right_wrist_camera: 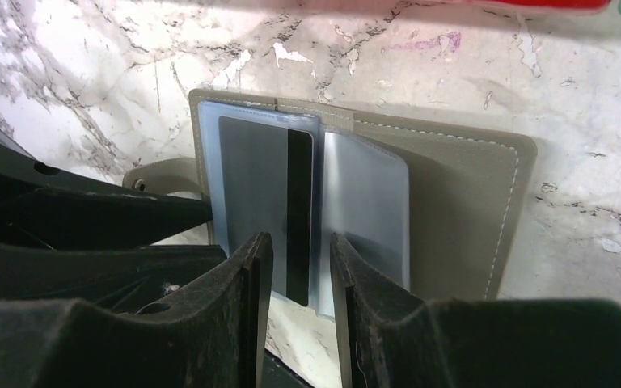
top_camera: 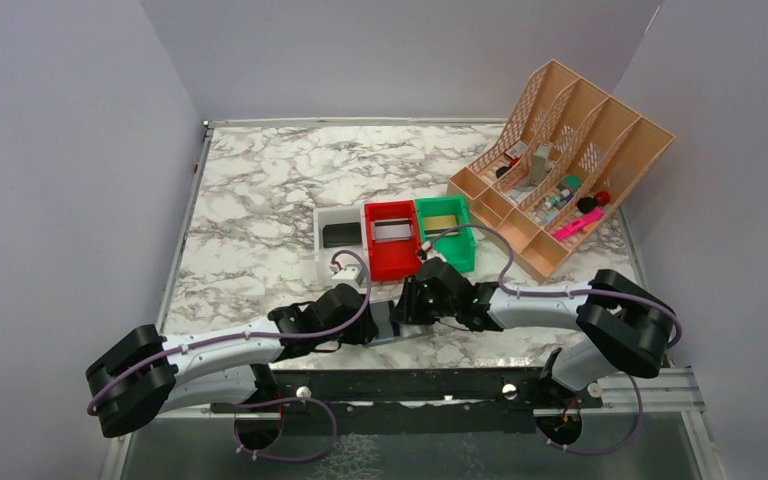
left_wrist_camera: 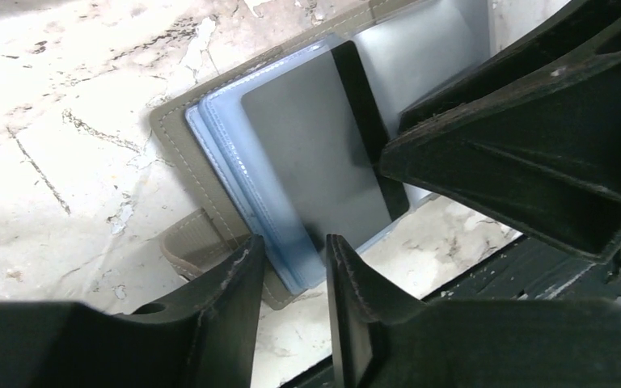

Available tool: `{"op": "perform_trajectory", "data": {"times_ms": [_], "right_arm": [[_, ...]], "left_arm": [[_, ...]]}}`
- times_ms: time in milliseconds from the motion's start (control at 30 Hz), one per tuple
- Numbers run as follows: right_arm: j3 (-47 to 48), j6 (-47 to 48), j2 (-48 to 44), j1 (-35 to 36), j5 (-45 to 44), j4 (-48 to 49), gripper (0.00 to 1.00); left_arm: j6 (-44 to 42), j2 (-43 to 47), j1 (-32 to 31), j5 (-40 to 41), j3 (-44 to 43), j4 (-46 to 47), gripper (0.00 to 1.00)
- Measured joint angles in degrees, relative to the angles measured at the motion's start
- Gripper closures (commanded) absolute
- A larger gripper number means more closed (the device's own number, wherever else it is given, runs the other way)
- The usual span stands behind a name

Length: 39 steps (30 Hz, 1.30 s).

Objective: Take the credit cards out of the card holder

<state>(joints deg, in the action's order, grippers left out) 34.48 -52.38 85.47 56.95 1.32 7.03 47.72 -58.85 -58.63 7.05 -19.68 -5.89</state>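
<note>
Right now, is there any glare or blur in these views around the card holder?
Right wrist view: card holder and credit card evenly lit and sharp. Left wrist view: the table is washed out by bright light. Top external view: even light, but the arms mostly cover the holder.

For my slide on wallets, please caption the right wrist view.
Open card holder on marble table, dark card in clear sleeve, right gripper open at the card's near edge.
</note>
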Motion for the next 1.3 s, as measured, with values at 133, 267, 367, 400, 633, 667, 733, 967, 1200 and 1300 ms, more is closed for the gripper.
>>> {"op": "perform_trajectory", "data": {"times_ms": [133, 267, 367, 400, 633, 667, 733, 967, 1200, 1300], "right_arm": [[0.02, 0.00, 0.15, -0.02, 0.07, -0.02, 0.64], [0.02, -0.07, 0.48, -0.02, 0.09, 0.15, 0.65], [0.02, -0.55, 1.11, -0.07, 0.11, 0.85, 0.67], [0.00, -0.81, 1.33, -0.07, 0.13, 1.14, 0.69], [-1.49, -3.15, 2.25, -0.48, 1.03, 4.50, 0.78], [-1.73, -3.37, 2.25, -0.68, 1.14, 4.85, 0.79], [-2.19, -3.76, 2.23, -0.85, 1.20, 5.53, 0.80], [-5.60, -4.79, 0.52, -2.29, 3.17, 10.10, 0.97], [-8.90, -6.16, 0.13, -4.26, 7.72, 16.52, 0.98], [-9.05, -6.36, 0.13, -4.59, 8.59, 17.33, 0.98]], "left_arm": [[-0.26, -1.07, 0.00, 0.11, 0.00, 0.11, 0.73], [-0.39, -1.36, 0.00, 0.11, 0.00, 0.11, 0.77], [-0.44, -1.53, 0.00, 0.13, 0.02, 0.13, 0.79], [-0.44, -1.60, 0.00, 0.13, 0.02, 0.15, 0.79], [-0.76, -1.79, 0.00, 0.15, 0.02, 0.24, 0.81], [-0.83, -1.79, 0.00, 0.15, 0.00, 0.24, 0.81], [-0.87, -1.79, 0.00, 0.15, 0.02, 0.24, 0.81], [-1.11, -1.79, 0.00, 0.15, 0.00, 0.26, 0.81], [-1.51, -1.44, 0.00, 0.13, -0.09, 0.07, 0.65], [-1.70, -0.46, 0.00, 0.13, -0.70, -0.83, 0.59]]}}
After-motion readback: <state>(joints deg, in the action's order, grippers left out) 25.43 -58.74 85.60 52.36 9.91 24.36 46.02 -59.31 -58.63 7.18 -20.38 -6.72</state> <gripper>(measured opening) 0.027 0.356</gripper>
